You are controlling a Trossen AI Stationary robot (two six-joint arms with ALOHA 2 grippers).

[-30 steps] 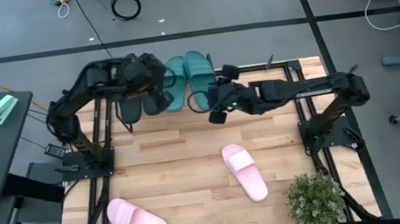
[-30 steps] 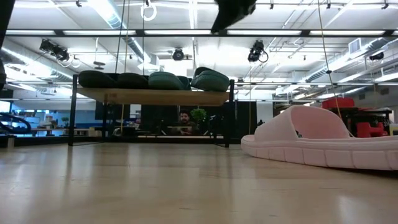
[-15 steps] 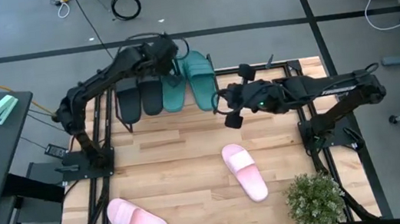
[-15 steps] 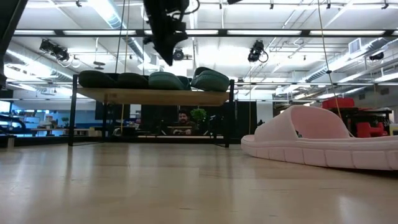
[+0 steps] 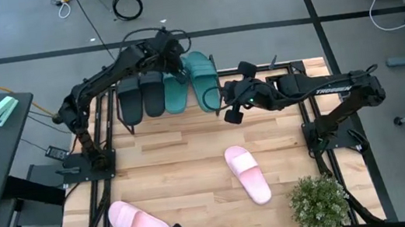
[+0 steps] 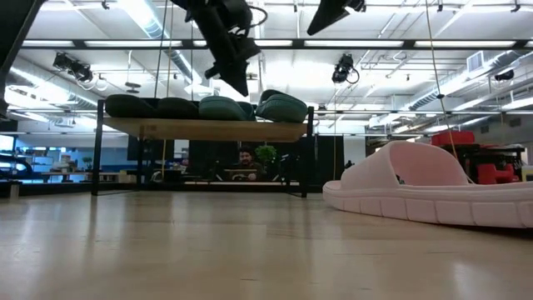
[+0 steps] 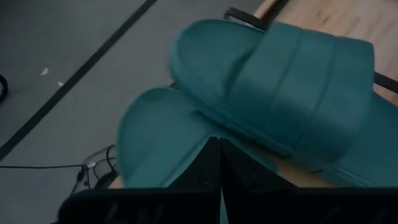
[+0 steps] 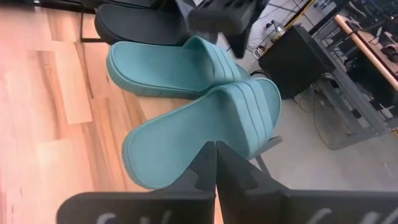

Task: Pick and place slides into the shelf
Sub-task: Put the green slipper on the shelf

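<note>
Hovering pressed together, left gripper (image 5: 174, 54) and right gripper (image 5: 226, 104) flank teal rubber slides (image 5: 191, 82) — light-wood shelf's (image 6: 204, 128) 3 o'clock edge.

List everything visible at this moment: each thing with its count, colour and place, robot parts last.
Black slides: two, black, on the shelf, its left end in the high view.
Teal slides: two, teal green, on the shelf beside the black ones, touching each other.
Pink slides: two, light pink, on the table; the other near its front left corner.
Shelf: one, light wood top, black wire legs, at the table's far edge.
Table: one, light wood planks.
Plant: one, green, front right corner.
Left gripper: above the teal slides, fingers shut.
Right gripper: beside the shelf's right end, fingers shut.
</note>
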